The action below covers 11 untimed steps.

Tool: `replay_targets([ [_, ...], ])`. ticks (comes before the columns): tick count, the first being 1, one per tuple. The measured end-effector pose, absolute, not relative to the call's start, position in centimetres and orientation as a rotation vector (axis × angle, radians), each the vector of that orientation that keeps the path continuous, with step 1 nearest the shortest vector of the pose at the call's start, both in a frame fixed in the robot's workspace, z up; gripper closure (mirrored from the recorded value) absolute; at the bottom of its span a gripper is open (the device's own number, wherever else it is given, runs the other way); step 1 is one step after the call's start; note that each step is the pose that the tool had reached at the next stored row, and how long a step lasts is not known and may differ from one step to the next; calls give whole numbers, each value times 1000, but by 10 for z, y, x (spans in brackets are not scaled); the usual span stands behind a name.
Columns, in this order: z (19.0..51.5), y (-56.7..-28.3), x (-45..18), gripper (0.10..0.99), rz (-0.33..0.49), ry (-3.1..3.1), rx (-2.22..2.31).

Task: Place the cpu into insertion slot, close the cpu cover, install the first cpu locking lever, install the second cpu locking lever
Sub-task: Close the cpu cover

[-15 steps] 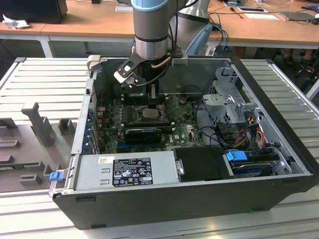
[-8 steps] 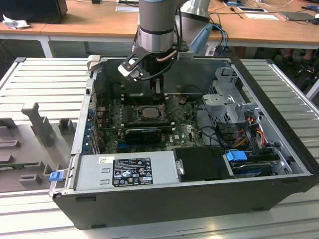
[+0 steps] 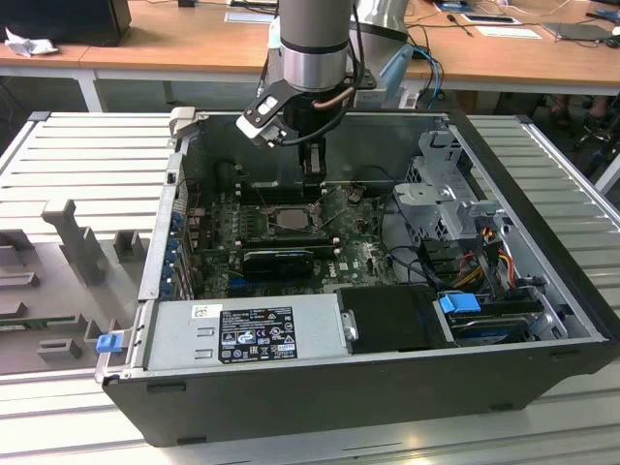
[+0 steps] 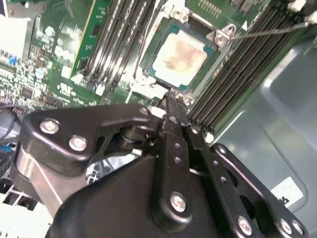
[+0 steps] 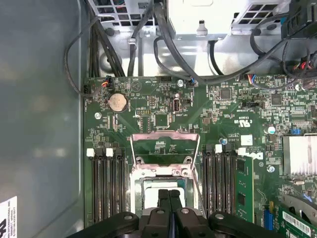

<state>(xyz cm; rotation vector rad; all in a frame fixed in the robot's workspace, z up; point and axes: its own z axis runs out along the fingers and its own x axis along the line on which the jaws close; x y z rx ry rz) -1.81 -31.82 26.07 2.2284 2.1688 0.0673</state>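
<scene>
At the exterior view's left we see the ribbed grey desk (image 3: 87, 155), and on it the open case (image 3: 387, 387), with its power supply (image 3: 247, 329) along the near wall. Moving right, the green board (image 3: 218, 242) lies flat in the case. Near its middle sits the slot (image 5: 134, 184), with the cpu (image 4: 179, 53) lying in it, pale metal top up. The cover (image 5: 166, 135) is swung open off the cpu, so in the first wrist view we see green board through its window. Memory slots (image 5: 106, 183) run along both sides of the slot. The claw (image 3: 312, 182) hangs from the arm (image 3: 312, 48) just above the slot, slightly toward the exterior view's right of it. It is clenched: in both wrist views its two fingers (image 5: 163, 201) press together with nothing we can see between them. In the first wrist view the tips lie across the cpu's middle. In the second wrist view they stand at the slot's rim, just beside the cpu's edge, and we cannot tell whether they touch it. A thin lever (image 4: 267, 32) runs out from a corner of the slot across the memory slots. Farther right stand the drive cage (image 3: 441, 203) and a blue tab (image 3: 460, 302).
</scene>
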Motion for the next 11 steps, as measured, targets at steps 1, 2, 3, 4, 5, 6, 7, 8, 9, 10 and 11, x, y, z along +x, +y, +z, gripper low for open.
replay_targets([
  [1, 264, -318, -18, 980, 67, 2169, 2228],
  [2, 268, -318, -18, 980, 67, 2169, 2228],
  [3, 268, -318, -18, 980, 67, 2169, 2228],
  [4, 268, -318, -17, 980, 68, 2169, 2228],
  [5, 268, -318, -15, 980, 67, 2170, 2228],
  [6, 268, -318, -8, 980, 67, 2175, 2223],
  [7, 268, -318, 0, 980, 66, 2180, 2220],
  [8, 266, -318, 8, 980, 63, 2181, 2220],
  [9, 265, -318, 14, 980, 62, 2182, 2221],
  [10, 265, -318, 16, 980, 61, 2183, 2220],
  [11, 265, -318, 19, 980, 60, 2185, 2220],
])
